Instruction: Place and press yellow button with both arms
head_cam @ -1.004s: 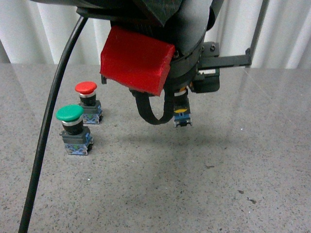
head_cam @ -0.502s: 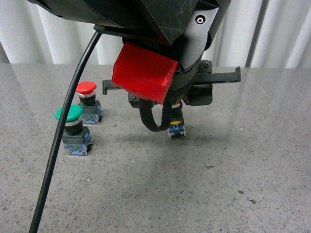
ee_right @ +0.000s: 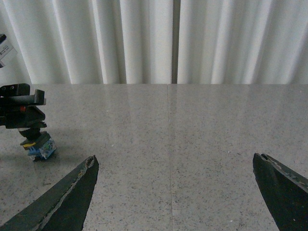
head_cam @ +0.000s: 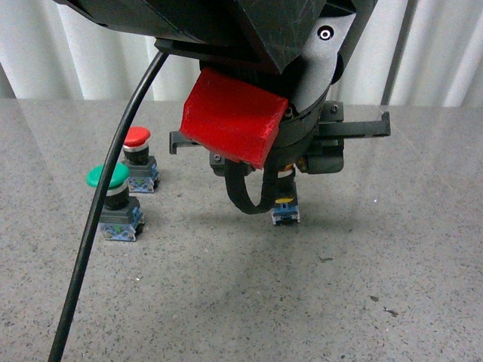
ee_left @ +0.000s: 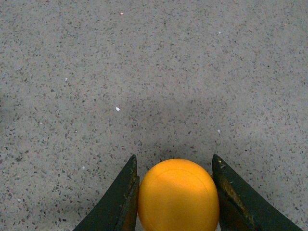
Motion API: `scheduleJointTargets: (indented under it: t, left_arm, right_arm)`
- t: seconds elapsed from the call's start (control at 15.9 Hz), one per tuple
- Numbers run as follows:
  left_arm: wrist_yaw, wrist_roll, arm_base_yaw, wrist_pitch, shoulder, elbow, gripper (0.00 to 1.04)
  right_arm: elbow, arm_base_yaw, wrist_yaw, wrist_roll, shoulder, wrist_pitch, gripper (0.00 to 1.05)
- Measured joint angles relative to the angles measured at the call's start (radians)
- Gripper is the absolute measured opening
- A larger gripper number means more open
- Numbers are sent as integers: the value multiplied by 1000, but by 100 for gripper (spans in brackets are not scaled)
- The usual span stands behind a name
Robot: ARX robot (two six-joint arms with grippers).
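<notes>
The yellow button (head_cam: 285,210) hangs under my left arm (head_cam: 235,117), the black arm with the red cover, near the middle of the grey stone table (head_cam: 377,271). Only its black body and blue base show there, very close to the tabletop. In the left wrist view my left gripper (ee_left: 173,159) is shut on the round yellow cap (ee_left: 178,195), one dark finger (ee_left: 124,197) on each side. In the right wrist view my right gripper (ee_right: 174,158) stands wide open over bare table, and the yellow button (ee_right: 39,147) hangs slightly tilted far off to one side.
A green-capped button (head_cam: 113,197) and a red-capped button (head_cam: 139,158) stand at the left of the table. A thick black cable (head_cam: 106,226) hangs down in front of them. White curtains (head_cam: 445,53) close off the back.
My left arm has come down with the yellow button, bringing its blue base close to the tabletop. The green and red buttons have stayed put.
</notes>
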Motion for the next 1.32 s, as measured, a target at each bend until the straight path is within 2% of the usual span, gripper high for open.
scheduleJointTargets:
  t: [0.13,0.38,0.5,0.75,0.88,1.07,1.13,1.25,1.32]
  left_arm:
    - [5,-2,2,-1,0,0,39]
    - [25,-2,5,2,0,0,78]
    - [37,-3,5,52,0,-10,98]
    - [-2,93,8,370,-10,-116,98]
    - [-109,235,16,597,-11,-165,98]
    - [-174,449,19,899,-4,-192,98]
    - [-214,470,29,1003,-10,-233,90]
    - [-206,472,91,1109,-135,-497,68]
    - [-168,472,126,1148,-208,-615,57]
  right_arm:
    - [0,0,0,0,0,0,98]
    - [0,0,0,0,0,0,98]
    - [0,0,0,0,0,0,98]
    - [0,0,0,0,0,0,98]
    - [0,0,0,0,0,0,98]
    - [0,0,0,0,0,0,98]
    - [0,0,0,0,0,0,98]
    - [0,0,3,0,0,-1,98]
    - [0,0,-1,0,0,1,98]
